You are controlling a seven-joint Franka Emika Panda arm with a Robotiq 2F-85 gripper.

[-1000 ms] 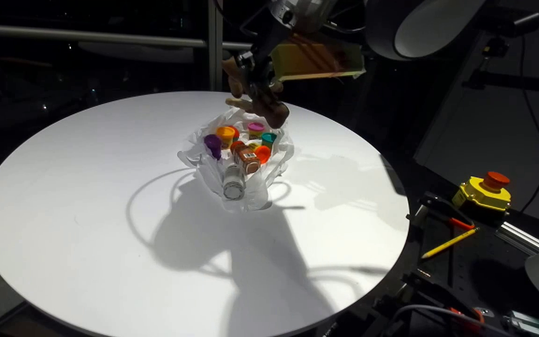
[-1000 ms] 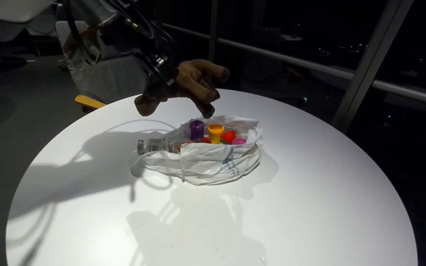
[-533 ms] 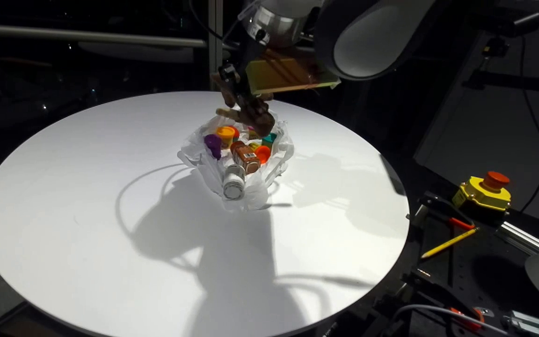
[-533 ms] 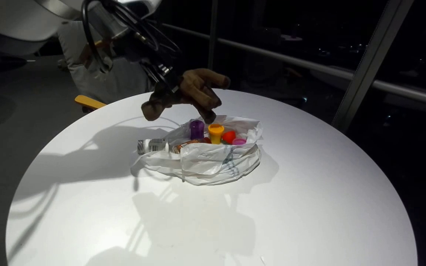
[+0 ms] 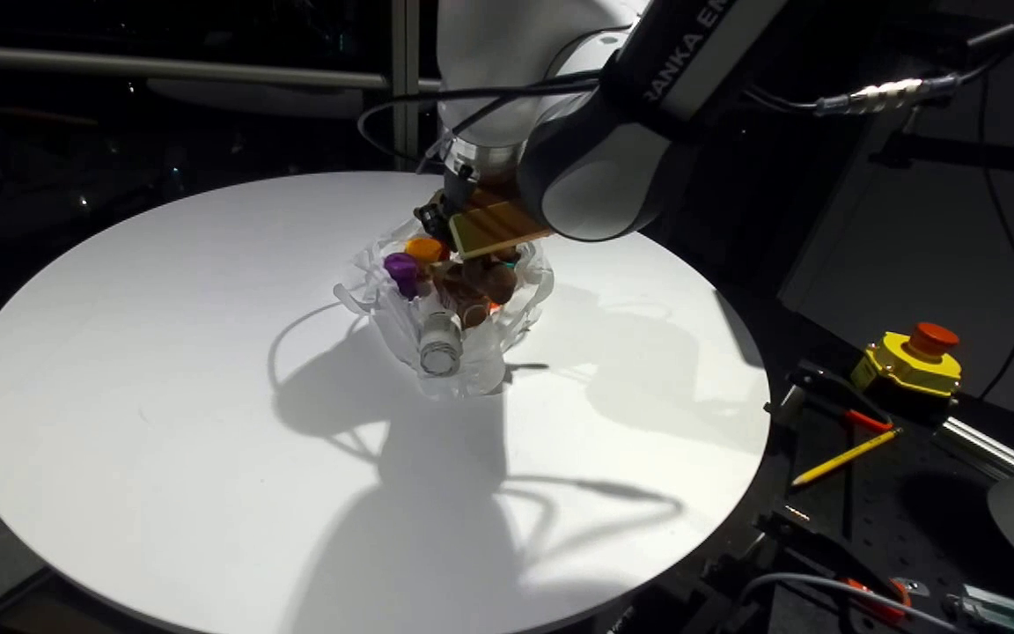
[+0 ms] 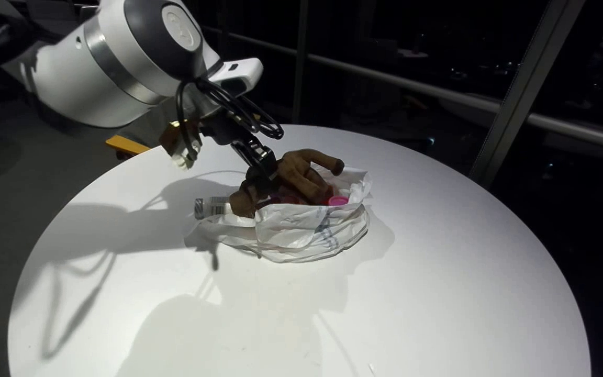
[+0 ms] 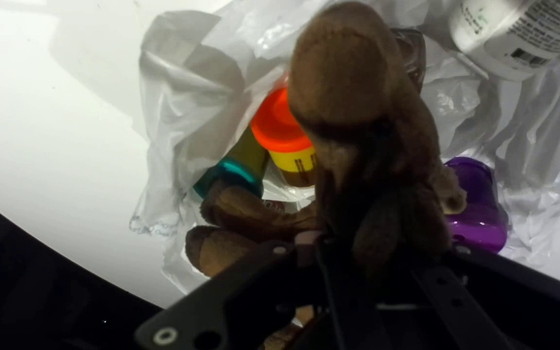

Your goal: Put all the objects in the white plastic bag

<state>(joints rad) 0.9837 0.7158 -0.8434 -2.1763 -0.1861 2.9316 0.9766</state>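
Holding the brown plush toy (image 7: 345,73) clamped in my gripper (image 6: 264,177), I have it lower than before, in the mouth of the white plastic bag (image 6: 301,230); letting go probably comes next.

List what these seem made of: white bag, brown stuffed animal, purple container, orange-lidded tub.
White bag: thin plastic film, soft sheen; fine creases, bright glints.
Brown stuffed animal: probably short-pile plush, matte; fuzzy edges, a seam line.
Purple container: glossy, likely plastic from the bright highlights; glass not ruled out.
Orange-lidded tub: probably molded plastic, satin finish; smooth, evenly colored lid.
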